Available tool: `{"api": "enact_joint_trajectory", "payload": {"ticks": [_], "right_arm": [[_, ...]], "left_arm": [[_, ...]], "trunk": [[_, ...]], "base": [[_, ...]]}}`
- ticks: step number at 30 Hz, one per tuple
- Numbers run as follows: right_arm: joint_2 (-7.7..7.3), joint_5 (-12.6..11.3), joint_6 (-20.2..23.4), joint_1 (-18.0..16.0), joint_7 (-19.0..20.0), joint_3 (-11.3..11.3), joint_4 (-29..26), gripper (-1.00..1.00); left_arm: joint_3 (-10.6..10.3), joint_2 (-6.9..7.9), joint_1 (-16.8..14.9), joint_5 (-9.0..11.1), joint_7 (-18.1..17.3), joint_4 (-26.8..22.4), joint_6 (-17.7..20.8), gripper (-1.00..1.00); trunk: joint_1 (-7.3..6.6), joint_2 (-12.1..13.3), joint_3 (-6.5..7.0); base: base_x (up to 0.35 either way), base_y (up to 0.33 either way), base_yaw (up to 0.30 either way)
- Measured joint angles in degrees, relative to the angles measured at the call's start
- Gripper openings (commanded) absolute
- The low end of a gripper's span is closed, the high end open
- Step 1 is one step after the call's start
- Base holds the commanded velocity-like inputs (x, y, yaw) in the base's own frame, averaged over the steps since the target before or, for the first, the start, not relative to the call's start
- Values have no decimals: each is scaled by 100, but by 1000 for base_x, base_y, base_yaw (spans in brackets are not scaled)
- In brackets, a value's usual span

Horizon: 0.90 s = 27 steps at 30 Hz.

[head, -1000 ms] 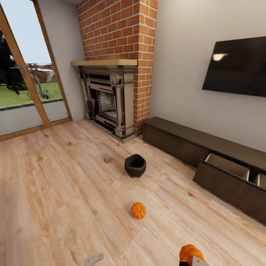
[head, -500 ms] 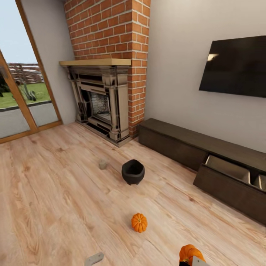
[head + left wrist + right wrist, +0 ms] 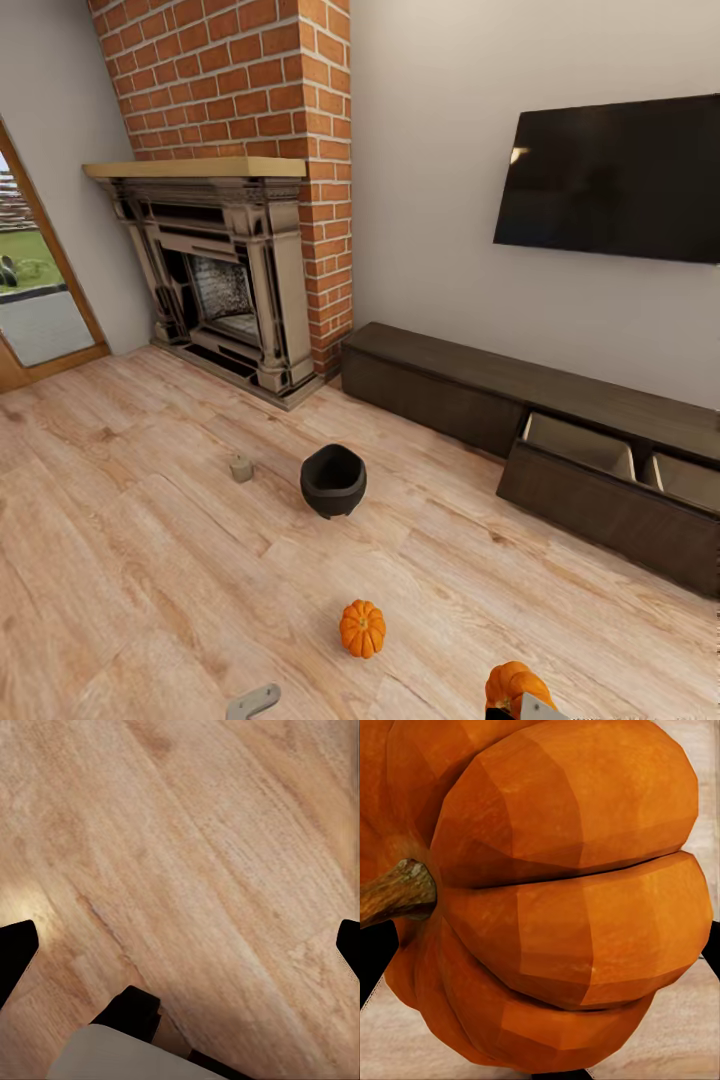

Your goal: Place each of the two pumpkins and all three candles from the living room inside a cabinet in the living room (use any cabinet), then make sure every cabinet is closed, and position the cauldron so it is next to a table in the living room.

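We pinch one pumpkin [image 3: 562,892] in our right claw [image 3: 515,700], at the bottom right of the head view. Our left claw [image 3: 180,945] is spread wide over bare floor [image 3: 187,832]. The pumpkin looks hard, round and light, so we squeeze its fat ribbed sides. The cabinet [image 3: 600,490] sits open at the right.

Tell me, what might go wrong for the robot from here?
The pumpkin in the right end effector could slip out on the way to the open cabinet drawer. Rolling forward, the robot might knock the loose pumpkin or the cauldron. The small candle is easily overlooked.
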Motion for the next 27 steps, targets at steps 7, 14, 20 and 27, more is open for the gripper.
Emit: {"api": "enact_joint_trajectory", "payload": {"ticks": [7, 14, 20, 27], "right_arm": [[0, -1, -3, 0, 0, 0, 0, -100], [0, -2, 1, 0, 0, 0, 2, -100], [0, -1, 0, 0, -2, 1, 2, -100], [0, -5, -1, 0, -2, 0, 2, -100]], "left_arm": [[0, 0, 0, 0, 0, 0, 0, 100], [-5, 0, 0, 0, 0, 0, 0, 100], [-10, 0, 0, 0, 2, 1, -17, 100], [6, 1, 0, 6, -2, 1, -104, 100]], "trunk": [[0, 0, -9], [-1, 0, -22], [2, 0, -34], [2, 0, -49]], "base": [[168, 190, -278], [215, 219, -277], [51, 42, -278], [15, 7, -278]]}}
